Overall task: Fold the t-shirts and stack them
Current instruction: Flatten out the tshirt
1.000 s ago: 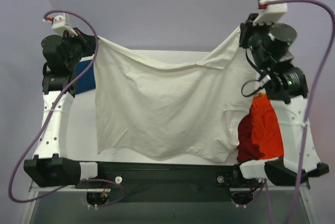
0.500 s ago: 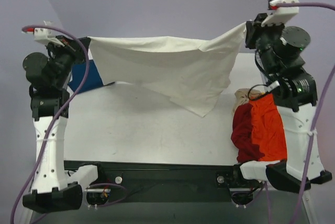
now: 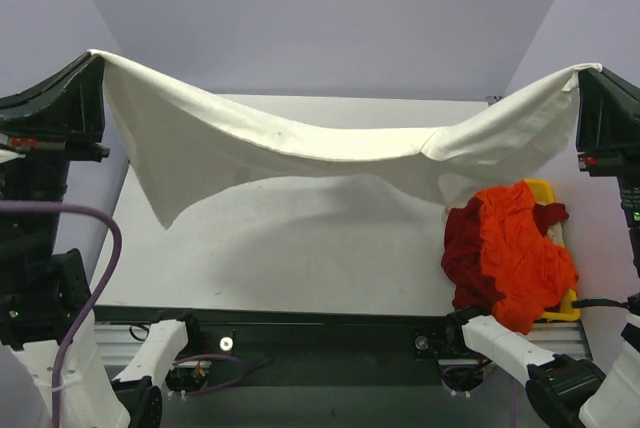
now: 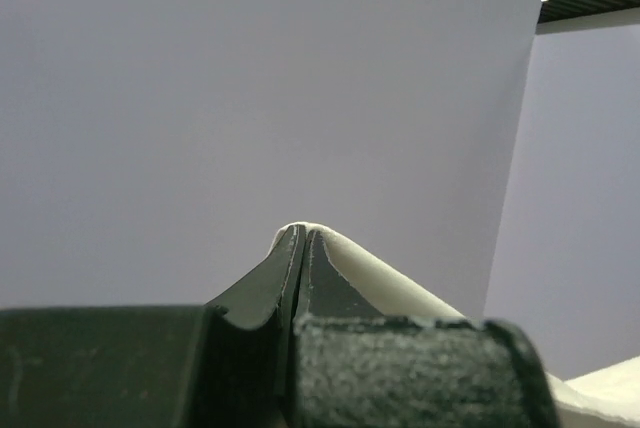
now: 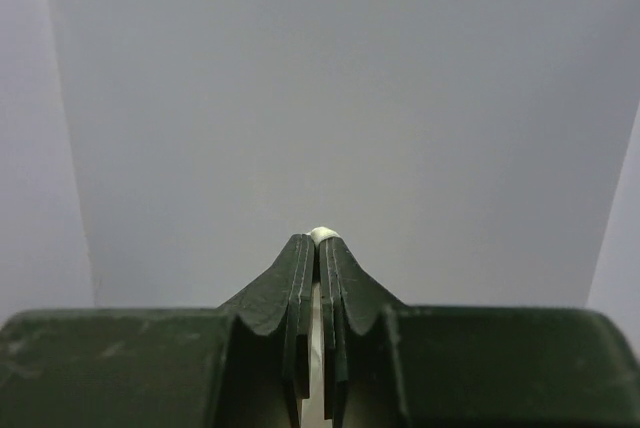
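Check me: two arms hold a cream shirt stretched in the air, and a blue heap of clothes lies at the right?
Not blue: the top view shows the heap of clothes at the right is orange and dark red. The cream shirt is indeed held stretched in the air.

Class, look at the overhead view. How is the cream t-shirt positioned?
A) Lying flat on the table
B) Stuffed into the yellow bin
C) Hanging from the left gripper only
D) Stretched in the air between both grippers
D: the cream t-shirt sags in mid-air, one end pinched in the left gripper and the other in the right gripper.
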